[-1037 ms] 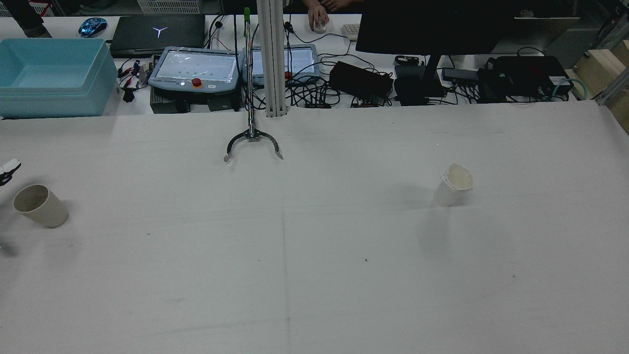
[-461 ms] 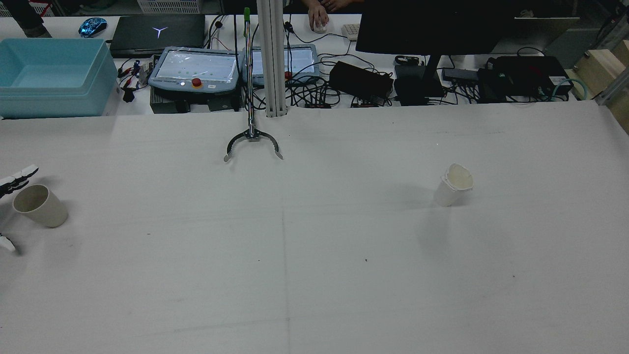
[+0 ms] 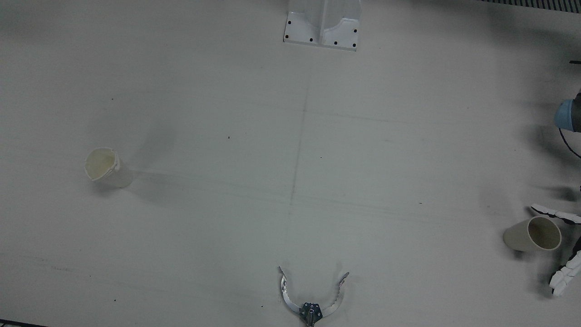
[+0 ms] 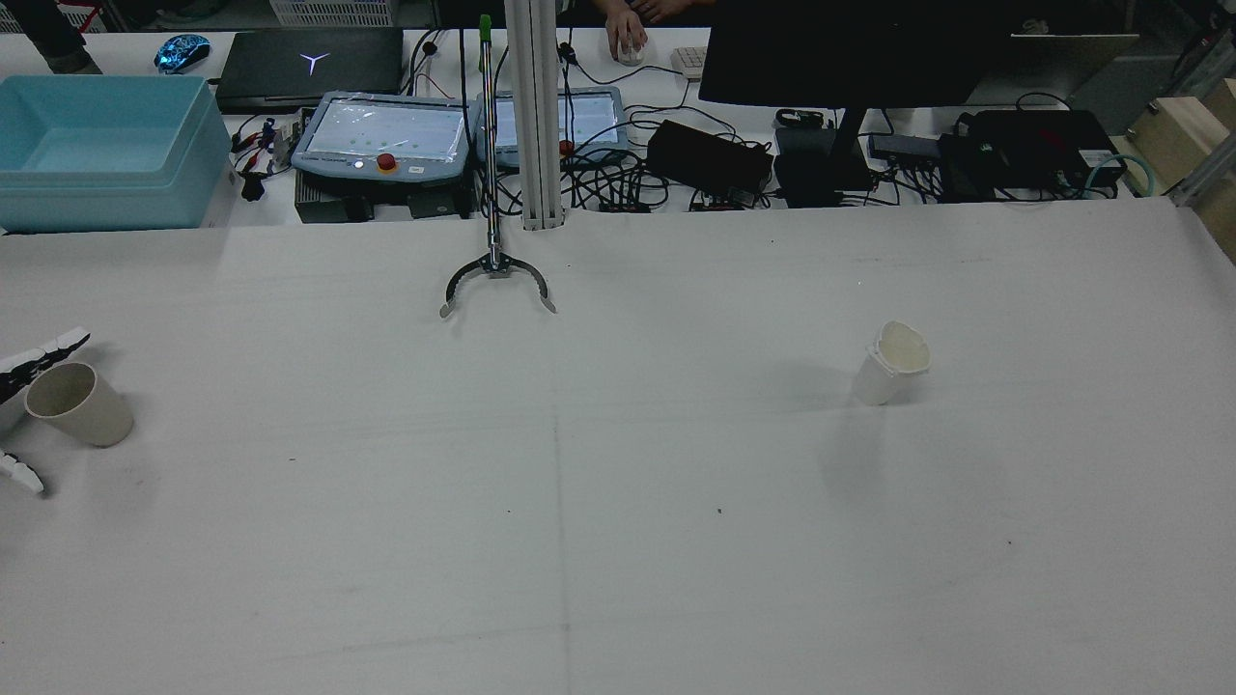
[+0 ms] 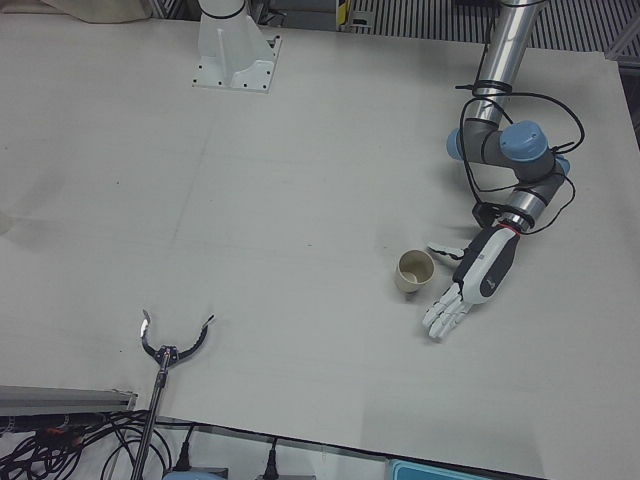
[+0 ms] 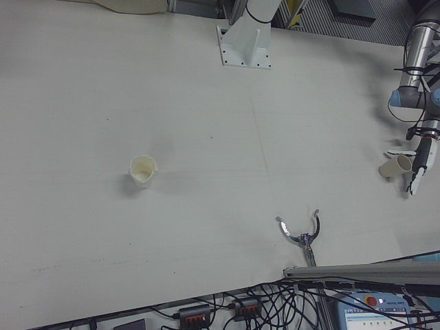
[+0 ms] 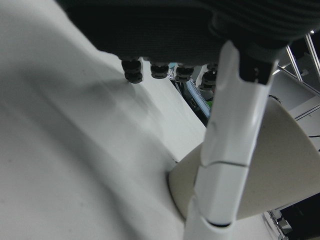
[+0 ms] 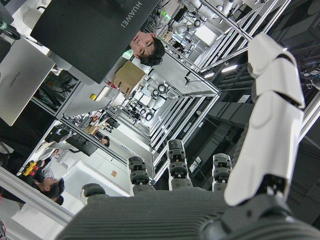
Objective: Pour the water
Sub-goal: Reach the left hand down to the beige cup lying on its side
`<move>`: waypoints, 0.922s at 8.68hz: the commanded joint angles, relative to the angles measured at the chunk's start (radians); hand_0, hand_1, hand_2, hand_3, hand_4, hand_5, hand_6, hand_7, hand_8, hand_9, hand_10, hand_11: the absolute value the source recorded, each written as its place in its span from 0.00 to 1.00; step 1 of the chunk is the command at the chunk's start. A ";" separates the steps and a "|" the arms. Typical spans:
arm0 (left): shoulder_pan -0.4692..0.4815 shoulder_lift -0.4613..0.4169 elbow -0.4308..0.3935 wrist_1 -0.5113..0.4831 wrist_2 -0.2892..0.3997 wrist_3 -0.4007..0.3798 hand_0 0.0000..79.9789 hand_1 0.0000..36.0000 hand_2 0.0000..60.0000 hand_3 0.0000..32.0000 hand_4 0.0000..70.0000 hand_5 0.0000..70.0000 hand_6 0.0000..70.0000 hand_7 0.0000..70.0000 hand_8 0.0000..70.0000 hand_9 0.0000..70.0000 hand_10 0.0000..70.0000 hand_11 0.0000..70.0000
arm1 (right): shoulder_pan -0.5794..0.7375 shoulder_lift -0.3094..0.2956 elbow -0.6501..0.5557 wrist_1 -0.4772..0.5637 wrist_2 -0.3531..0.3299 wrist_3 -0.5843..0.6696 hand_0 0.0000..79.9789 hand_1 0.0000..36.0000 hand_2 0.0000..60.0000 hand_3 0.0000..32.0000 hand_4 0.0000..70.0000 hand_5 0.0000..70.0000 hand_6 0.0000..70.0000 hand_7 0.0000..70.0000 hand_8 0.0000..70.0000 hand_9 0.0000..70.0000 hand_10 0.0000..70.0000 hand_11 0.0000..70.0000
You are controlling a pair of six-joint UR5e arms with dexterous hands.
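1. Table (image 4: 618, 541): a wide white surface fills most views, with a faint seam down its middle and a few small dark specks.
2. Blue bin (image 4: 106, 145) sits on the far bench at the rear view's left, beside a closed laptop (image 4: 309, 66) and two screen pendants (image 4: 384, 130) among tangled cables.
3. Left arm (image 5: 500, 150) comes down at the table's edge on the robot's left side, with grey links and pale blue joint caps.
4. Left hand (image 5: 472, 280), white and black, is spread open beside the beige cup (image 5: 413, 271). One finger lies along the cup's near side and the other fingers fan out on its far side. It has hold of nothing. Its own camera shows a white finger (image 7: 235, 135) right before the cup wall, but whether they touch cannot be told.
5. Beige cup stands upright on the table far to the robot's left, its open mouth between the spread fingers. No view makes clear what is inside it.
6. White cup (image 4: 890, 362) stands upright on the robot's right half of the table, well apart from the beige cup. Its rim looks bent and uneven, and its inside looks cream coloured.
7. Grabber tool (image 4: 496, 280), with two curved metal claws on a long rod, lies near the table's far edge, about midway between the cups.
8. Right hand (image 8: 200, 200) shows only in its own camera, pointed up at shelving and ceiling frames. Its fingers are extended and apart, holding nothing.
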 commanded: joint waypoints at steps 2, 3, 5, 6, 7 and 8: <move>0.014 -0.017 0.011 0.009 0.002 -0.014 1.00 0.59 0.00 0.11 0.24 0.00 0.09 0.06 0.08 0.01 0.06 0.13 | -0.001 0.002 -0.003 0.000 -0.001 0.000 0.64 0.56 0.34 0.67 0.04 0.12 0.27 0.22 0.15 0.14 0.00 0.00; 0.015 -0.017 0.010 0.014 0.003 -0.033 1.00 0.62 0.00 0.07 0.24 0.00 0.09 0.07 0.08 0.02 0.06 0.14 | -0.001 0.002 -0.003 0.000 0.001 0.000 0.64 0.56 0.34 0.66 0.04 0.12 0.27 0.22 0.15 0.15 0.00 0.00; 0.015 -0.017 -0.001 0.025 0.011 -0.107 1.00 0.63 0.00 0.07 0.24 0.01 0.09 0.07 0.09 0.02 0.06 0.13 | -0.003 0.002 -0.003 0.000 0.001 0.000 0.64 0.56 0.33 0.66 0.04 0.12 0.27 0.22 0.15 0.15 0.00 0.00; 0.014 -0.011 -0.013 0.029 0.011 -0.166 1.00 0.63 0.00 0.06 0.23 0.03 0.10 0.07 0.09 0.01 0.06 0.13 | -0.001 0.002 -0.003 0.000 0.001 0.000 0.64 0.55 0.34 0.67 0.04 0.12 0.27 0.22 0.15 0.14 0.00 0.00; 0.014 0.001 -0.029 0.019 0.011 -0.223 1.00 0.65 0.00 0.06 0.23 0.03 0.10 0.07 0.09 0.01 0.06 0.13 | -0.001 0.002 -0.003 -0.002 0.001 0.000 0.64 0.56 0.34 0.67 0.04 0.12 0.27 0.22 0.15 0.14 0.00 0.00; 0.012 0.001 -0.027 0.008 0.009 -0.260 1.00 0.67 0.00 0.06 0.23 0.01 0.09 0.07 0.09 0.02 0.06 0.13 | -0.003 0.002 -0.003 -0.002 0.001 -0.002 0.64 0.56 0.34 0.66 0.04 0.12 0.27 0.22 0.15 0.14 0.00 0.00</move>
